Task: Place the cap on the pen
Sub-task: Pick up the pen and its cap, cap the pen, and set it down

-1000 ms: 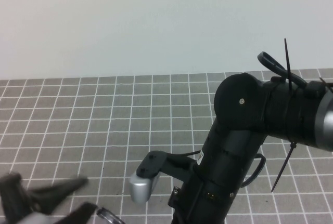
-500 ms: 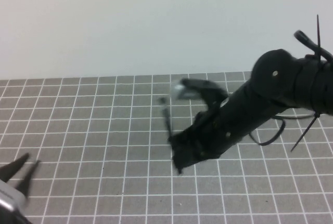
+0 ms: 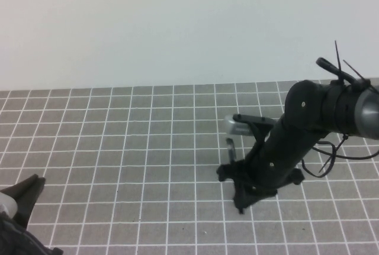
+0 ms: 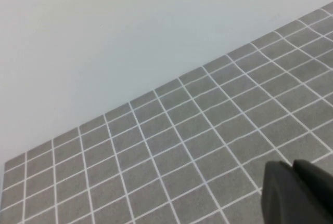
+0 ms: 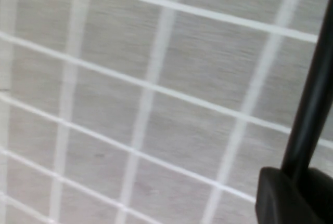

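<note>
Pen (image 3: 230, 150): slim, dark, nearly upright over the grey gridded mat (image 3: 118, 148), a little right of the mat's middle in the high view. Clamped partway down its length by the right gripper (image 3: 233, 175), clenched on it. Upper end pokes up just beside the silver wrist camera (image 3: 235, 126). Lower end shows as a thin point below the claw, close to the mat; cannot tell whether touching. In the right wrist view, shows as a black rod rising from between two dark fingertips (image 5: 283, 198), with blurred mat squares close behind.

Right arm (image 3: 308, 119): black, reaching in from the right edge and angled down toward the mat. Thin black cable ties (image 3: 337, 60) stick up at its elbow, and a loop of cable (image 3: 323, 163) hangs below.

Left gripper (image 3: 32, 187): low at the near left corner of the high view, well apart from the pen. Pressed closed, nothing seen in it. In the left wrist view, two dark fingertips (image 4: 281, 193) lie side by side with only a seam between, held above the mat and aimed toward the pale wall (image 3: 177, 24) beyond the mat's far edge.
</note>
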You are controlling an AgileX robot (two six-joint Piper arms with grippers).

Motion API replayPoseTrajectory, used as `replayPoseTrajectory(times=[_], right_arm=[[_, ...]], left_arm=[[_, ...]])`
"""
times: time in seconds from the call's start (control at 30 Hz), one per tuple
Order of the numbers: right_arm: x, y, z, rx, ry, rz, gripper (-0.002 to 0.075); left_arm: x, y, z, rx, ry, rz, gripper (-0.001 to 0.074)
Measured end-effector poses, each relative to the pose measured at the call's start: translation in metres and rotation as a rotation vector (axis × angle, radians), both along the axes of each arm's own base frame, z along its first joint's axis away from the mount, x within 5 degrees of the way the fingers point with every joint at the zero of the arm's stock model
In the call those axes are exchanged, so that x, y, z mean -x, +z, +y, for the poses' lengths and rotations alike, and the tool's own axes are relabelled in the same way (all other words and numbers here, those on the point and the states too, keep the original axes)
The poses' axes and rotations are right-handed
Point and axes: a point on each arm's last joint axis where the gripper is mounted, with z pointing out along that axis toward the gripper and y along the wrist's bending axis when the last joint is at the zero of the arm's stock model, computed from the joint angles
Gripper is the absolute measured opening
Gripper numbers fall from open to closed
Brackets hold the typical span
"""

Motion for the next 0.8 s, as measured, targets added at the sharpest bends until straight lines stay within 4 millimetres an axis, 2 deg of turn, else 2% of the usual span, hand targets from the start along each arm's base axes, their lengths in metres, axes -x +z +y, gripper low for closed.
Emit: replayPoseTrajectory(times=[0.2, 0.27, 0.33, 0.47, 0.53, 0.7, 0.8], right_arm=[[0.003, -0.008, -0.004, 0.063, 0.040, 0.034, 0.0001], [0.004, -0.009, -0.004, 0.069, 0.047, 0.052, 0.0035], [0.005, -0.009, -0.005, 0.079, 0.055, 0.059, 0.0096], [0.005, -0.009, -0.005, 0.082, 0.056, 0.059, 0.0296], [0.005, -0.010, -0.005, 0.082, 0.057, 0.061, 0.0364], [0.006, -0.004, -0.005, 0.074, 0.050, 0.053, 0.0380], [0.008, 0.014, -0.007, 0.054, 0.050, 0.011, 0.0375]], left_arm=[[0.000, 0.000, -0.004, 0.006, -0.043, -0.001, 0.0001], [0.001, 0.000, -0.005, 0.007, -0.051, -0.003, 0.0001], [0.001, 0.001, -0.006, 0.005, -0.064, -0.008, 0.0001], [0.001, 0.001, -0.006, 0.005, -0.064, -0.008, 0.0001], [0.001, 0.001, -0.006, 0.005, -0.064, -0.008, 0.0001], [0.001, 0.001, -0.006, 0.005, -0.064, -0.008, 0.0001], [0.001, 0.001, -0.006, 0.005, -0.064, -0.008, 0.0001]])
